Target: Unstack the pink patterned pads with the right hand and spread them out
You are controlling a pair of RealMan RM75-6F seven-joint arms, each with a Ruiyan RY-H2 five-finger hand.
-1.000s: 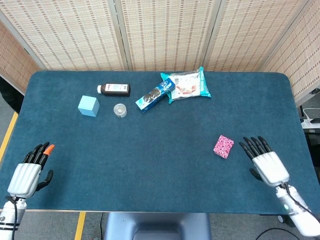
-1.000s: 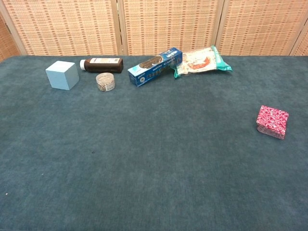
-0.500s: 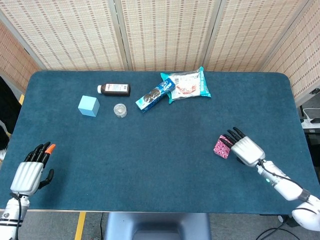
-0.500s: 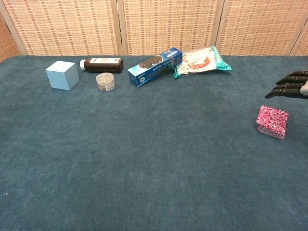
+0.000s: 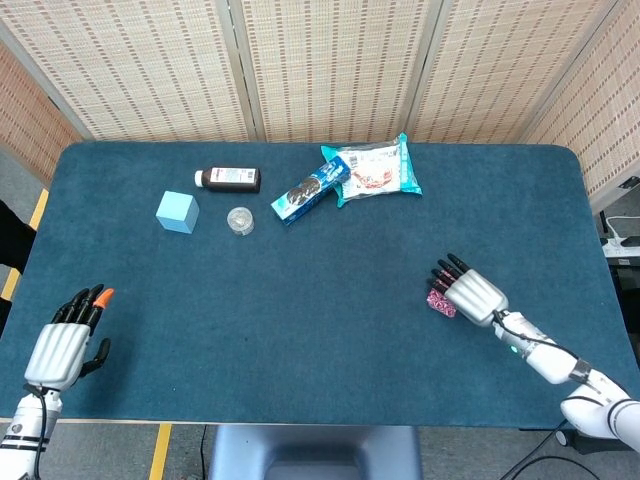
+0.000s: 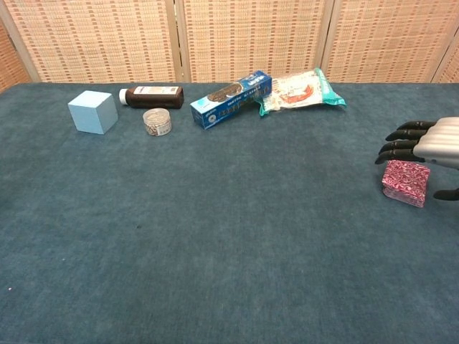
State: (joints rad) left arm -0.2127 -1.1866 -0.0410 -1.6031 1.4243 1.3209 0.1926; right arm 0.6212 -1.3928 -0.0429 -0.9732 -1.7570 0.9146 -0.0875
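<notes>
The stack of pink patterned pads (image 6: 406, 182) lies on the blue table at the right side. In the head view only a sliver of the pads (image 5: 438, 303) shows under my right hand (image 5: 467, 293). My right hand (image 6: 424, 144) hovers just above the stack with its fingers stretched out and apart, holding nothing. In the chest view the thumb sits low to the right of the pads. My left hand (image 5: 66, 343) hovers at the near left corner, fingers extended, empty. The chest view does not show it.
Along the far side lie a light blue cube (image 5: 177, 211), a brown bottle (image 5: 229, 179), a small round tin (image 5: 240, 220), a blue cookie box (image 5: 309, 190) and a snack bag (image 5: 375, 170). The table edge (image 5: 590, 220) runs close on the right.
My right hand has moved left from the table's right edge to above the pink pads, now covering most of them in the head view. The left hand has barely shifted.
</notes>
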